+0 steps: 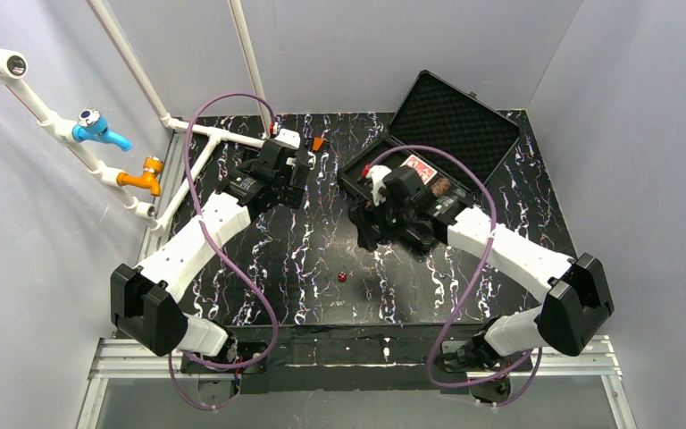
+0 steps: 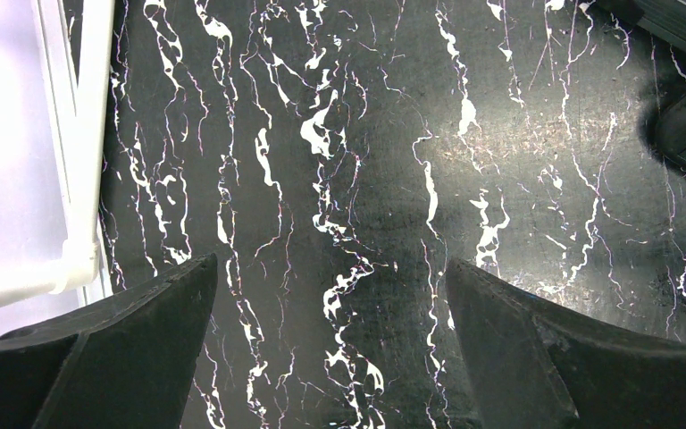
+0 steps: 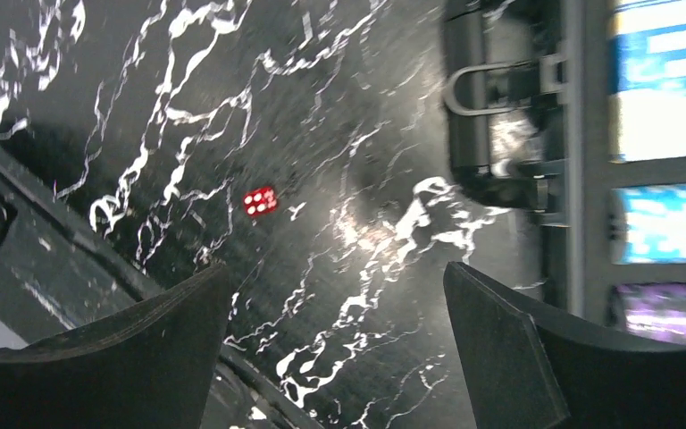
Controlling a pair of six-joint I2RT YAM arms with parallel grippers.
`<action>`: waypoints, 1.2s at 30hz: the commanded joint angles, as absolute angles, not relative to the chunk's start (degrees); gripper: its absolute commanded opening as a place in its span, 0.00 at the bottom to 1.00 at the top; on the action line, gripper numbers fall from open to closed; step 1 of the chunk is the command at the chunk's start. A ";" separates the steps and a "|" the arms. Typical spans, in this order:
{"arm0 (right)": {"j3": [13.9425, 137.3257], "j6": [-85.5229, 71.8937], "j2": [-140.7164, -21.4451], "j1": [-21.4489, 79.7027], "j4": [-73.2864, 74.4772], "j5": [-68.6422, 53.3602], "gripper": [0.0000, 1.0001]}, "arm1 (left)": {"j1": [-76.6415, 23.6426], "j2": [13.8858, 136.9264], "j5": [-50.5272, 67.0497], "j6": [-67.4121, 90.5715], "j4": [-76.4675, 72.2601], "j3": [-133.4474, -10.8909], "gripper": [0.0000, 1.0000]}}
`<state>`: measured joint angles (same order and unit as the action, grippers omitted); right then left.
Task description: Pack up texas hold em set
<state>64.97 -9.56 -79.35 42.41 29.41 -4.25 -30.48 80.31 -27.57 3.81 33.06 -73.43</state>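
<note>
The left claw [image 2: 329,268] gapes wide over the bench [image 2: 393,134], holding nothing. The right claw [image 3: 337,268], wide and empty, hangs near a red die [image 3: 260,200] beside the open case [image 1: 461,114].

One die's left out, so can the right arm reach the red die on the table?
Probably yes: the red die lies on open table near the right gripper, jaws open, nothing between.

Overhead view and close right wrist (facing down) share the red die [image 1: 341,278] [image 3: 260,200].
</note>
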 commanded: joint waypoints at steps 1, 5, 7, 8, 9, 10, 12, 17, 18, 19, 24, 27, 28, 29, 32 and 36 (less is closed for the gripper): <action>62.30 -8.37 -78.48 47.59 25.72 -4.94 0.95 | -30.23 79.27 -28.33 3.70 33.97 -73.89 0.99; 60.68 -6.44 -80.22 52.66 23.54 -5.30 0.94 | -30.23 79.23 -28.30 3.72 34.01 -73.89 0.99; 59.71 -5.72 -81.10 54.61 21.64 -5.27 0.93 | -30.23 79.13 -28.37 3.75 34.00 -73.83 0.99; 59.23 -5.49 -81.47 55.39 20.67 -5.27 0.92 | -30.27 79.12 -28.39 3.78 34.00 -73.83 0.99; 58.92 -5.40 -81.97 56.18 19.71 -5.23 0.92 | -30.28 79.05 -28.39 3.78 33.97 -73.78 0.99; 58.59 -5.25 -82.51 56.86 18.71 -5.13 0.91 | -30.24 79.05 -28.39 3.78 34.01 -73.81 0.99; 58.07 -4.91 -84.00 58.17 16.98 -4.66 0.90 | -30.23 79.06 -28.39 3.78 33.98 -73.77 0.99; 56.21 -5.00 -86.67 59.77 11.91 -3.40 0.84 | -30.24 78.93 -28.39 3.78 34.00 -73.78 0.99; 55.90 -5.08 -87.19 60.07 11.04 -3.02 0.83 | -30.23 78.88 -28.39 3.78 33.97 -73.82 0.99; 55.68 -5.05 -87.57 60.33 10.39 -2.66 0.82 | -30.23 78.85 -28.41 3.78 34.01 -73.75 0.99; 55.89 -4.42 -90.03 60.99 9.66 -0.79 0.76 | -30.25 78.87 -28.39 3.76 34.00 -73.83 0.99; 56.30 -4.01 -91.44 61.17 9.62 -0.49 0.73 | -30.26 78.87 -28.38 3.69 34.00 -73.78 0.99; 56.29 -3.92 -91.90 61.17 9.54 -0.39 0.72 | -30.24 78.84 -28.39 3.71 34.01 -73.80 0.99; 56.33 -3.87 -92.26 61.25 9.42 -0.26 0.72 | -30.23 78.96 -28.39 3.69 33.99 -73.82 0.99; 56.32 -3.78 -93.51 61.34 9.07 -0.26 0.70 | -30.28 78.98 -28.31 3.71 33.97 -73.81 0.99; 56.33 -3.61 -95.00 61.51 8.67 2.38 0.67 | -30.19 79.10 -28.21 3.72 34.01 -73.85 0.99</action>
<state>55.59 -4.43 -93.95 61.01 11.40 0.01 -30.48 80.31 -27.57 3.81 33.06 -73.43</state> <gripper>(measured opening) 0.680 0.994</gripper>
